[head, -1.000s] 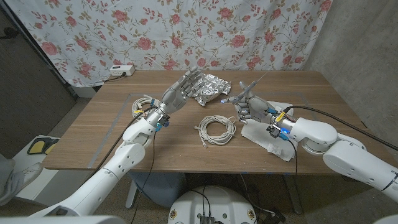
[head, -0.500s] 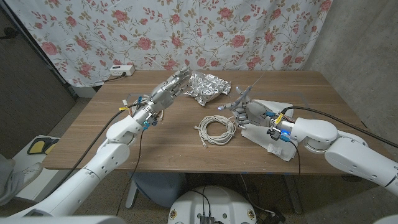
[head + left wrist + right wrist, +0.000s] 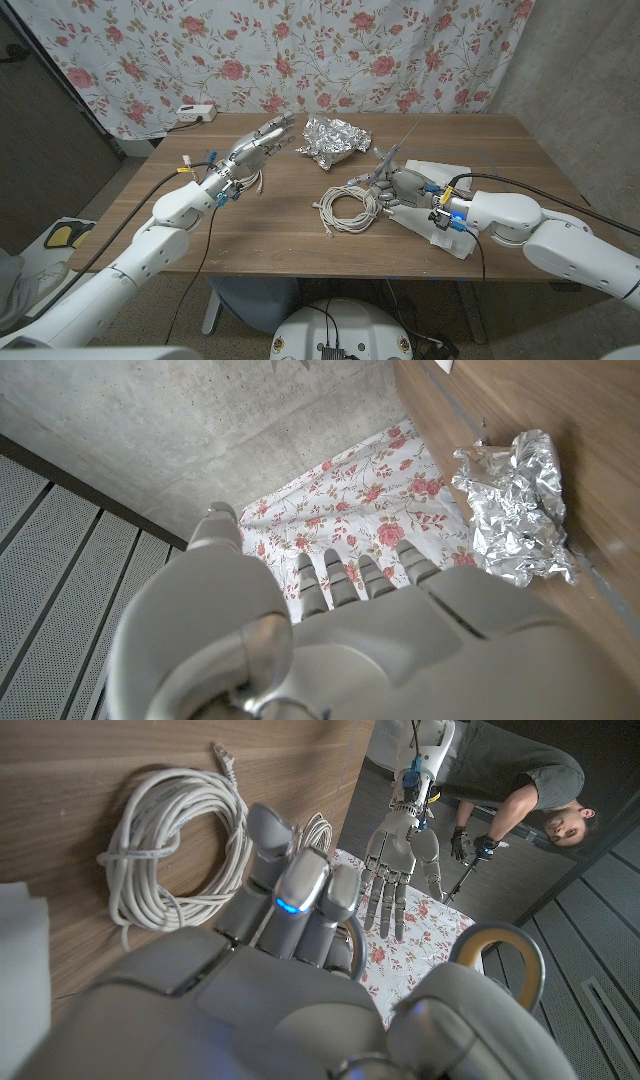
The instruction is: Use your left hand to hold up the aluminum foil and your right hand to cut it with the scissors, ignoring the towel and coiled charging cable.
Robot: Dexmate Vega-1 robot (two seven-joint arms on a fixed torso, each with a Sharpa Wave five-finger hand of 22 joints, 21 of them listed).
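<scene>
Left robot hand (image 3: pixel 257 146) now off foil (image 3: pixel 333 139).

Left robot hand (image 3: pixel 255 146) pulled back from the aluminum foil (image 3: pixel 334 139), now apart

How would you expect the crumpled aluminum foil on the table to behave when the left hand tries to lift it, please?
The aluminum foil lies as a loose, creased wad, so it probably weighs little and may skid when nudged. Its thin wrinkled folds suggest it would dent or crush under the left hand's fingers rather than spring back. Its ragged edges could tear if pulled hard.
</scene>
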